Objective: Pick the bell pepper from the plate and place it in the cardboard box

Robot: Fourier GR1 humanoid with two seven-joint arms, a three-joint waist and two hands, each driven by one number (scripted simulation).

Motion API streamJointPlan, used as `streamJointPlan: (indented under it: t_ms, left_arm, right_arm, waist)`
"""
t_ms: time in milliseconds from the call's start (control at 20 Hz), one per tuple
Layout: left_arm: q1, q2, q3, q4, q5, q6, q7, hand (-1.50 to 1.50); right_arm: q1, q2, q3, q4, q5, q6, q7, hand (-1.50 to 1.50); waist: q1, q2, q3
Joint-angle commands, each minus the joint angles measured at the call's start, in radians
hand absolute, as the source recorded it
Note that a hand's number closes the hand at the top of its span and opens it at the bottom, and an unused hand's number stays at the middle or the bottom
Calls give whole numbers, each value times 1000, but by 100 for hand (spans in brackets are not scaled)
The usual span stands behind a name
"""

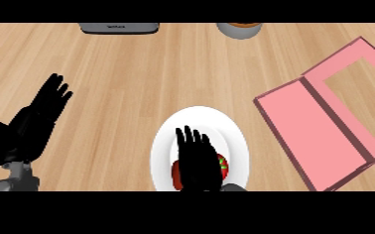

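The red bell pepper [222, 164] is lying on the white plate [234, 129], near the plate's near end, and mostly hidden. The right hand [196, 157] is hovering directly over it with fingers straight and spread, pointing away; whether it is touching the pepper cannot be told. Red is peeking out on both sides of the palm, with a bit of green on the right. To the right, the pink box [307, 129] is lying open, its tray holding nothing visible and its lid reaching toward the right edge. Bare wooden counter [161, 74] is separating plate and box. The left hand [45, 104] is resting open at the left edge, fingers up. At the far edge, a grey appliance [119, 28] and a grey bowl [239, 29] are sitting partly cropped.
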Motion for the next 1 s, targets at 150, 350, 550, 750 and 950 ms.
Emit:
streamJointPlan:
  t_ms: [150,350,550,750,950]
  left_arm:
    - [-24,5,11,0,-3,-16,34,0]
    - [72,-22,15,-56,-15,-30,-21,0]
    - [-11,-6,41,-62,-5,-14,81,0]
    - [12,-54,21,-25,-29,-31,-4,0]
    - [13,-30,61,-16,-6,-76,4,0]
  right_arm:
    - [-15,16,32,51,0,-26,137,-150]
    - [14,16,8,78,25,-19,80,-150]
    - [40,16,-17,104,122,-61,-83,150]
    - [-45,16,-69,197,85,-58,-140,150]
    - [-101,16,16,182,38,-87,-61,150]
  waist:
    - [2,1,0]
    - [3,-1,0]
    - [-1,0,0]
    - [2,1,0]
    - [5,1,0]
